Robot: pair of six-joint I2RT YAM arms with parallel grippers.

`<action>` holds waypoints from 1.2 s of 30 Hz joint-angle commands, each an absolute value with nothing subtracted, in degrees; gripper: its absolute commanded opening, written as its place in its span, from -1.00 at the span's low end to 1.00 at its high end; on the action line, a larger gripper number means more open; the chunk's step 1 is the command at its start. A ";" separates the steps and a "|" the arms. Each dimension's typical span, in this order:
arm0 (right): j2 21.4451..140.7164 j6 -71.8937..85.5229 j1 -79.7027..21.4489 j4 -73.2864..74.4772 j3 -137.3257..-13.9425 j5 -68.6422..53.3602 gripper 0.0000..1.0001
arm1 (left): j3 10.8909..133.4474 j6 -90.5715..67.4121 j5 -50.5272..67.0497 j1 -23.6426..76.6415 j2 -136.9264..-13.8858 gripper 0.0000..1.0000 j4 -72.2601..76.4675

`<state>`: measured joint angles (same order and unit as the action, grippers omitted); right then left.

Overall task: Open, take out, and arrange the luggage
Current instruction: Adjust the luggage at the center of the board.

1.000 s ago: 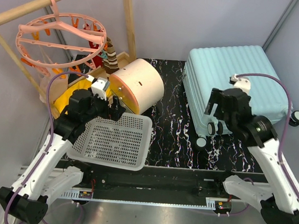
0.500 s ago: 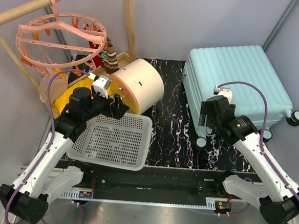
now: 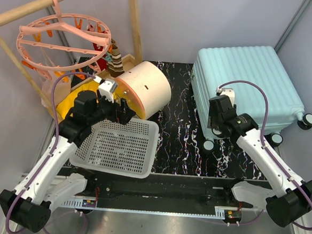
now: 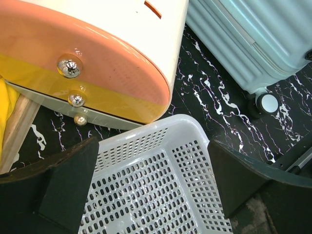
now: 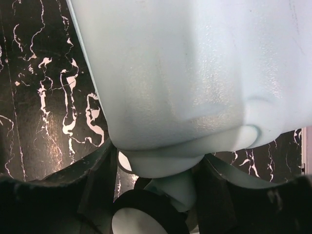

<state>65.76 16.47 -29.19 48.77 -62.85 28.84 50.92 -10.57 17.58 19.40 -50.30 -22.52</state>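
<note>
Though closed, luggage [image 5: 185, 73] wheel [image 5: 146, 220] in pincer [image 5: 156, 170]

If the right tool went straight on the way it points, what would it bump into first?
The luggage: the right tool points at its corner, fingers either side of the wheel there. It looks very close, though depth is hard to judge.

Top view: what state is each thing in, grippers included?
luggage: closed, lying flat.
drawer box: drawers shut.
basket: upright, empty.
left gripper: open, above the basket's far edge.
right gripper: open, straddling one wheel of the luggage; contact unclear.
</note>
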 commanded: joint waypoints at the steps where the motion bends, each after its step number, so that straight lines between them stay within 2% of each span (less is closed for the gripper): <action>1: 68.37 7.04 -29.80 33.93 -61.61 17.33 -1.00 | 52.12 -10.37 19.51 19.25 -50.89 0.98 -19.34; 2: 68.47 6.34 -29.88 32.71 -61.26 12.35 -1.00 | 52.12 -10.37 19.60 19.25 -50.98 0.98 -19.25; 5: 68.38 3.26 -32.51 29.63 -60.12 7.48 -1.00 | 51.86 -10.46 19.34 19.16 -51.06 0.98 -19.07; 9: 70.04 0.70 -42.34 28.92 -60.11 7.65 -1.00 | 51.85 -10.72 19.42 19.25 -51.33 0.98 -18.72; 15: 69.35 3.07 -45.52 27.86 -58.10 5.45 -1.00 | 51.77 -10.81 19.60 19.25 -51.50 0.98 -18.55; 24: 60.65 6.06 -47.37 29.00 -53.09 0.79 -1.00 | 51.59 -11.16 20.04 19.34 -51.94 0.97 -18.11; 31: 63.89 5.62 -51.06 26.29 -52.91 -2.37 -1.00 | 51.24 -11.43 20.04 19.42 -52.12 0.98 -17.84; 36: 64.52 6.50 -53.61 26.98 -53.88 -0.36 -1.00 | 51.07 -11.34 19.77 19.51 -51.94 0.98 -17.93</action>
